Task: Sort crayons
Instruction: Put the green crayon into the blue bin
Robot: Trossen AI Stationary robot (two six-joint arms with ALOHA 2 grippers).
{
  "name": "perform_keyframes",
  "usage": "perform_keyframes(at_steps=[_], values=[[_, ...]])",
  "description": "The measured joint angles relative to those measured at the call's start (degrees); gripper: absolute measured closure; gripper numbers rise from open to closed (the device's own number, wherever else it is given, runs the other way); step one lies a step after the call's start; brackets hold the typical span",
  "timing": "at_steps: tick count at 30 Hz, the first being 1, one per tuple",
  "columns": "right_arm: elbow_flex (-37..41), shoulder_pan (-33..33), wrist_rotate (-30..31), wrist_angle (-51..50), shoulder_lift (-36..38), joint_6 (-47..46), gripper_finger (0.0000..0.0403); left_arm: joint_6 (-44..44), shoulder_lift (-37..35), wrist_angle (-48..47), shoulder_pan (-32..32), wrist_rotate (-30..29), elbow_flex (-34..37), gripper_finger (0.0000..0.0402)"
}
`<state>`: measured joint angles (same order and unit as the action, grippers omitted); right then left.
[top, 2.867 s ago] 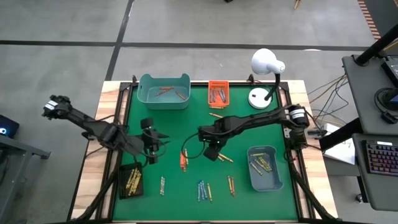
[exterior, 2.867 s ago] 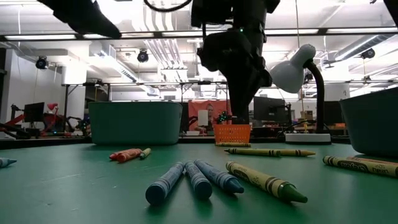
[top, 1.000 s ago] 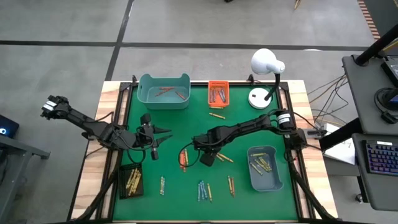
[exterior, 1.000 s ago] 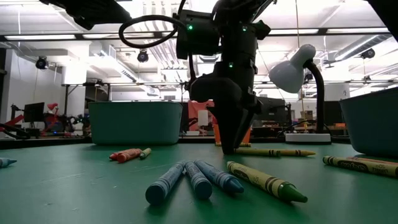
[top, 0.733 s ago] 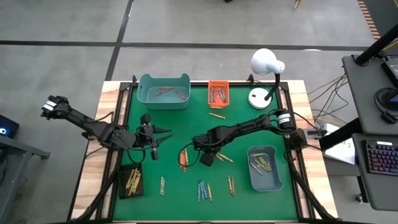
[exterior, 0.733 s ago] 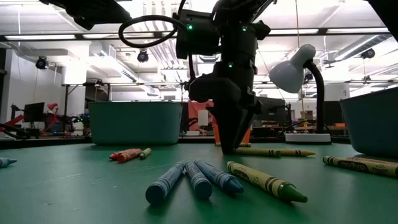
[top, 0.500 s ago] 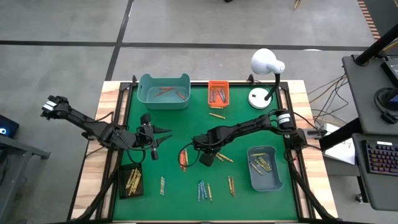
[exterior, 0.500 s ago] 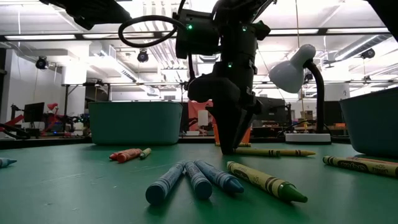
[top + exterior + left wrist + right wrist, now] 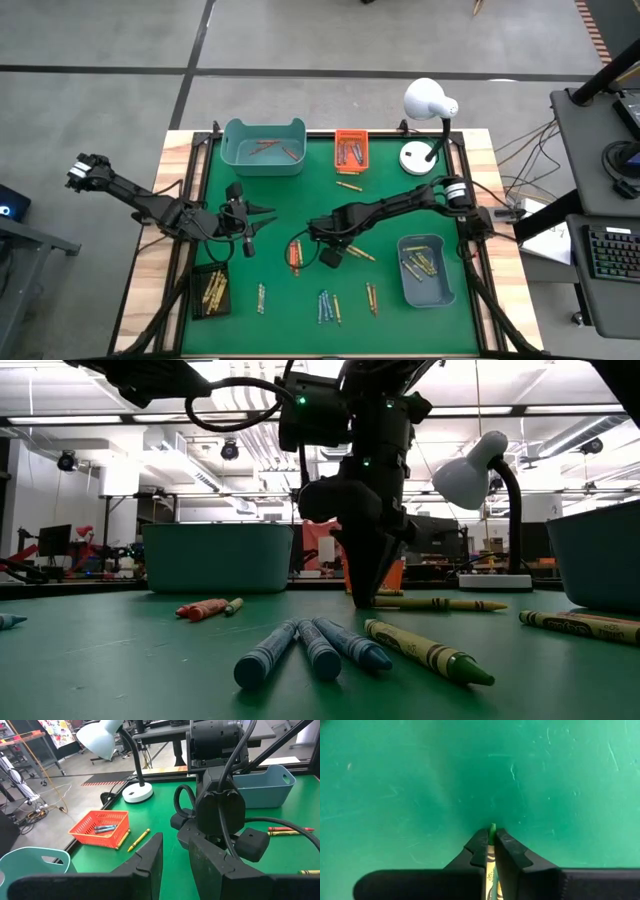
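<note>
Right gripper now clamped on green crayon, fingers having closed since half a second back; tips down at green mat, mid-table. Crayon mostly hidden between fingers, only tip pokes out ahead. In low view, fingertips are in plain sight. Left gripper hovers left of centre, jaws slightly apart, nothing held. Loose crayons lie scattered on mat, front of right gripper; others in teal bin, orange tray, grey bin, black tray.
</note>
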<state>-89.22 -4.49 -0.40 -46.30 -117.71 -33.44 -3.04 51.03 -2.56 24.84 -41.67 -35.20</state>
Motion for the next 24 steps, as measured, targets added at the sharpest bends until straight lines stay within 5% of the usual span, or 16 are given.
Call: perform_keyframes(at_steps=[12,24], values=[[-8.8,0.0,0.1,0.0,1.9,7.5,0.0394,0.0,0.0,0.5,0.0,-2.9,-0.3,0.0326],[-13.1,0.0,1.0,-11.6,10.8,13.5,0.0394,3.1,-0.1,0.5,0.0,-5.9,-6.1,0.0326]])
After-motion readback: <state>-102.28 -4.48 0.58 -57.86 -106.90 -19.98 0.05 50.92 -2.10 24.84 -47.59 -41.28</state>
